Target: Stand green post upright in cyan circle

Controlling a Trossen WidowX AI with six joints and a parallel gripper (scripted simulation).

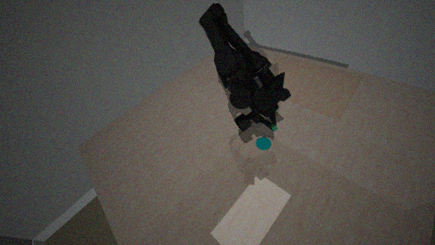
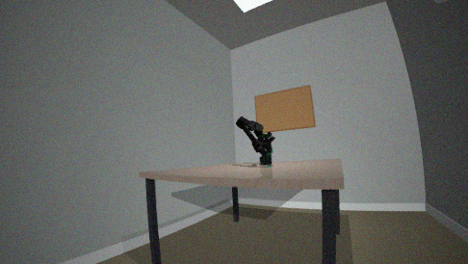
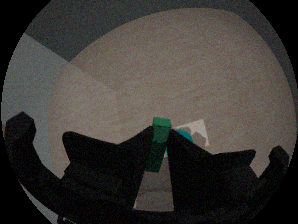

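My gripper [image 1: 265, 124] [image 2: 266, 156] [image 3: 160, 131] is shut on the green post [image 3: 157, 144], which runs between the two dark fingers in the wrist view. Only the post's tip [image 1: 274, 128] shows below the fingers in the top view. The cyan circle [image 1: 263, 143] is a small disc on the table, just below and in front of the gripper. In the wrist view a sliver of the circle [image 3: 184, 133] shows right beside the post's far end. In the exterior view the gripper hangs low over the table with the post roughly upright [image 2: 267, 160].
The wooden table [image 1: 170, 170] [image 2: 299, 175] carries the arm at its back. A bright patch of light [image 1: 251, 210] lies on the table near the front edge. An orange board [image 2: 285, 109] hangs on the back wall.
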